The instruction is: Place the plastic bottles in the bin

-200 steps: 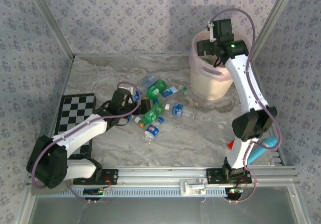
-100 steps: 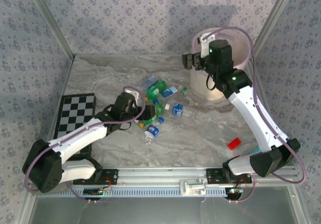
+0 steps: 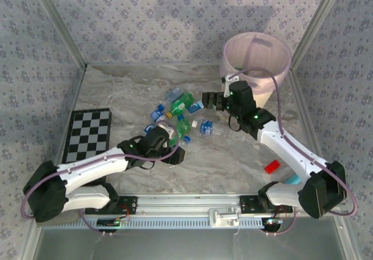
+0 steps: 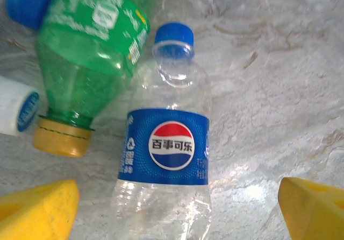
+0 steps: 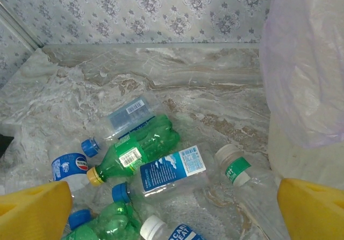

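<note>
A pile of plastic bottles [image 3: 185,115] lies mid-table. My left gripper [image 3: 172,153] hangs open over a clear bottle with a blue Pepsi label [image 4: 171,154] and blue cap, which lies between its yellow fingers [image 4: 37,210] without touching them. A green bottle with a yellow cap [image 4: 91,41] lies just left of that one. My right gripper [image 3: 207,101] is open and empty above the pile's right side, over a green bottle [image 5: 142,146], a blue-labelled clear bottle [image 5: 172,170] and a white-capped clear bottle [image 5: 236,170]. The pale pink bin [image 3: 256,56] stands at the back right.
A small red block [image 3: 271,167] lies on the marble near the right arm. A chequered board [image 3: 87,133] covers the left side. Patterned walls close in the back and sides. The bin's wall [image 5: 306,62] rises right beside my right gripper.
My right arm has swung from over the bin down and left to the pile. My left gripper has moved nearer and to the right, over the Pepsi bottle.
</note>
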Available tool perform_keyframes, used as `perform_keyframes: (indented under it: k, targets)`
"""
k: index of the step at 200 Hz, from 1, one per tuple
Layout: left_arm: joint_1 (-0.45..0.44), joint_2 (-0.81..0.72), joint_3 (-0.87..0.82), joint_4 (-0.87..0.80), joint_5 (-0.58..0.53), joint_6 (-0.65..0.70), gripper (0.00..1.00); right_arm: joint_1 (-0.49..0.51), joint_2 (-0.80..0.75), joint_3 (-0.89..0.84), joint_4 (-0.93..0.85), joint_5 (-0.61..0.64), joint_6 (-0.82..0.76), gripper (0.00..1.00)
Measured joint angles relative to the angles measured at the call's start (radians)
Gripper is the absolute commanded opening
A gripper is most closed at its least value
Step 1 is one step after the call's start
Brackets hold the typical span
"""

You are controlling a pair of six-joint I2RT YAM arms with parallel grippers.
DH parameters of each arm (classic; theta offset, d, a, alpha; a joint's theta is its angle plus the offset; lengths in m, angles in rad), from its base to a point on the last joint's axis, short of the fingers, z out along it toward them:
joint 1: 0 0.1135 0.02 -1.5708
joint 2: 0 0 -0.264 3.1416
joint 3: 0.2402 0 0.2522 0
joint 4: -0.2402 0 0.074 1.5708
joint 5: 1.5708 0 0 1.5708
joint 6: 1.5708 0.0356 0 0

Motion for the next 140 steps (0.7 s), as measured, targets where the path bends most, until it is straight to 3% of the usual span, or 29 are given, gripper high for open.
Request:
perform_keyframes:
  k: [90, 140]
  targets:
    - [-0.01, 0.213, 0.025, -0.027, -0.007, -0.004, 0.82, 0.039, 0.046, 0.036, 0.018, 0.0, 0.011, 1.0]
    - [-0.021, 0.242, 0.053, -0.021, -0.004, 0.005, 0.6, 0.039, 0.046, 0.036, 0.017, 0.0, 0.011, 1.0]
